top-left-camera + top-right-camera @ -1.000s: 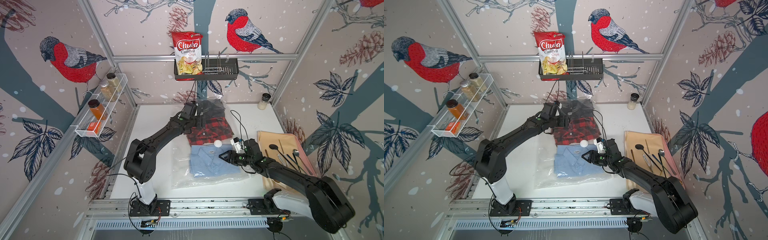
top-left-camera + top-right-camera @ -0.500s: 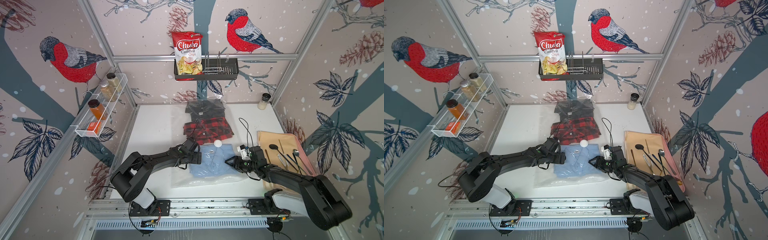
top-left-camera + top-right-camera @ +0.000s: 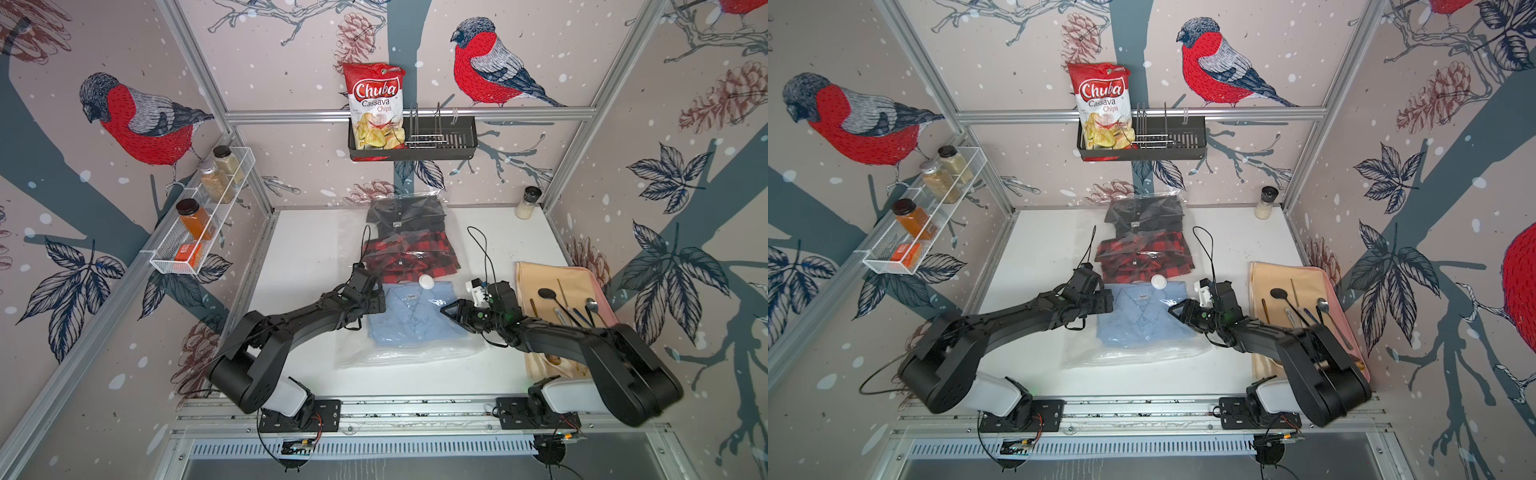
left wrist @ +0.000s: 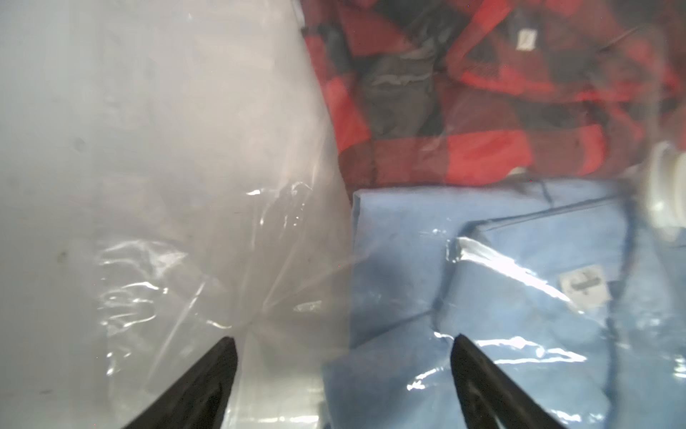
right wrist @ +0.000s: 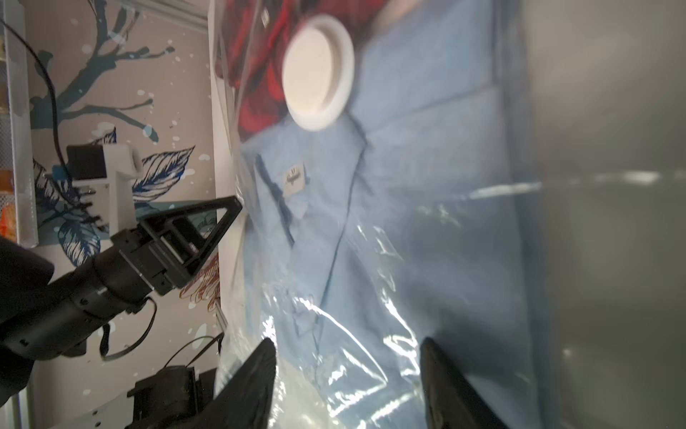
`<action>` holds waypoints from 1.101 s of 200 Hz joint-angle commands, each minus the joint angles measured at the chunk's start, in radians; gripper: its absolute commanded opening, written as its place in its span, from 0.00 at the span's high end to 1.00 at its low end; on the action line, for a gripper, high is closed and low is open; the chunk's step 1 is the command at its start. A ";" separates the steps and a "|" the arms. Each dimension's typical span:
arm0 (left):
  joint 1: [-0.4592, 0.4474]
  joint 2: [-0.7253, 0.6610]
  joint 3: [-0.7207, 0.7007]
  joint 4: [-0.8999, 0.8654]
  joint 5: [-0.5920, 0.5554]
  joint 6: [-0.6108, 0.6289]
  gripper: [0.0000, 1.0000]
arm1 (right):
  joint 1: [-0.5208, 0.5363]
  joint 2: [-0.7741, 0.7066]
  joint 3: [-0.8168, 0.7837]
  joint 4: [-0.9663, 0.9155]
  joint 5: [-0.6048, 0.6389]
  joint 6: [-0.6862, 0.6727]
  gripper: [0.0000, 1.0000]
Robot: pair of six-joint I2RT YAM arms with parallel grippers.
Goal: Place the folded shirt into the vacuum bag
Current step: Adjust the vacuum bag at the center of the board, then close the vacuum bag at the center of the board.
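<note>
The vacuum bag (image 3: 399, 353) lies lengthwise down the middle of the white table, clear and crinkly, with its round white valve (image 3: 426, 281) on top. Under its film a folded light blue shirt (image 3: 415, 320) lies nearest the front. My left gripper (image 3: 380, 300) is open at the blue shirt's left edge. In the left wrist view its gripper (image 4: 344, 343) straddles that edge over the plastic. My right gripper (image 3: 451, 318) is open at the shirt's right edge. In the right wrist view the gripper (image 5: 348, 344) hovers over glossy film and blue shirt (image 5: 427, 223), nothing between its fingers.
A red plaid shirt (image 3: 409, 257) and a black shirt (image 3: 405, 214) lie behind the blue one under the same plastic. A peach cloth (image 3: 557, 282) with spoons and utensils lies at the right. A spice jar (image 3: 528, 203) stands at the back right. A wire shelf (image 3: 199, 220) and a black rack (image 3: 415, 141) hang on the walls.
My left arm has swung from the back, beside the plaid shirt, forward to the blue shirt's left edge. The right gripper shifted slightly along the shirt's right edge.
</note>
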 commanded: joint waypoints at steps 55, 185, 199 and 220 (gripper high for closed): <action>-0.215 -0.066 0.078 -0.109 -0.020 0.044 0.09 | -0.339 -0.538 -0.032 -0.644 0.211 -0.113 0.23; -0.504 0.055 0.079 0.060 0.045 0.086 0.09 | -0.350 -0.632 -0.172 -0.669 0.019 -0.042 0.74; -0.522 0.052 0.072 0.074 0.041 0.098 0.09 | -0.348 -0.663 -0.171 -0.675 0.011 -0.025 0.86; -0.562 0.055 0.079 0.095 0.029 0.137 0.09 | -0.348 -0.692 -0.170 -0.650 -0.020 0.012 1.00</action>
